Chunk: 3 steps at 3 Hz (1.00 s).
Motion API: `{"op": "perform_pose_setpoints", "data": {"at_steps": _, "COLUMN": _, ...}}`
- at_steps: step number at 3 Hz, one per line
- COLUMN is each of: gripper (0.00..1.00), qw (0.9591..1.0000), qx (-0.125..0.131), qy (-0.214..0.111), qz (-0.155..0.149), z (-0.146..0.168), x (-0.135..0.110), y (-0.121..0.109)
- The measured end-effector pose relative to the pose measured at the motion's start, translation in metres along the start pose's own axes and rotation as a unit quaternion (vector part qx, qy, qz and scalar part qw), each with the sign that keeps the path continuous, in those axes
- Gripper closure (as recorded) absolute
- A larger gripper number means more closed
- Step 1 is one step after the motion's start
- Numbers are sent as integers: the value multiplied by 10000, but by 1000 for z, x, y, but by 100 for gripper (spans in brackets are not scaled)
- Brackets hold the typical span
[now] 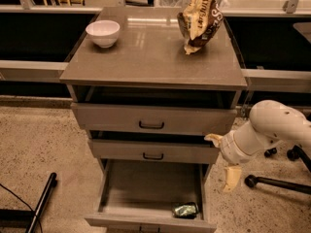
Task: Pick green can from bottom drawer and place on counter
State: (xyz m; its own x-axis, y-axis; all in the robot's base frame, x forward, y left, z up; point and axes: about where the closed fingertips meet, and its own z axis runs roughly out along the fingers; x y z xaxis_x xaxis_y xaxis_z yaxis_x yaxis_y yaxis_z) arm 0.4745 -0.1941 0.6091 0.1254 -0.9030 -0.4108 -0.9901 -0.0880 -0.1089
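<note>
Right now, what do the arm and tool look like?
Arm: smooth, rounded white shell, ringed at the wrist, no cables or markings visible. Tool, right of the drawer cabinet: two pale cream-yellow fingers.
</note>
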Motion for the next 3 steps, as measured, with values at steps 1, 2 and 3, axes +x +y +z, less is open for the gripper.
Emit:
{"op": "perform_pose_setpoints", "data": {"at_steps": 1, "gripper": 0, "qw": 10000, "qx": 0, "qy": -1, "qz": -1, "z": 0, "x": 0, "y": 0}}
{"op": "perform_pose_setpoints", "data": {"at_steps": 2, "gripper": 0, "qw": 9997, "qx": 32, "qy": -161, "qz": -186, "z": 44, "x": 15, "y": -12}}
{"op": "perform_pose_setpoints", "data": {"at_steps": 3, "gripper": 0, "qw": 9969, "qx": 5, "qy": -351, "qz": -705, "z": 103, "x": 29, "y": -25}}
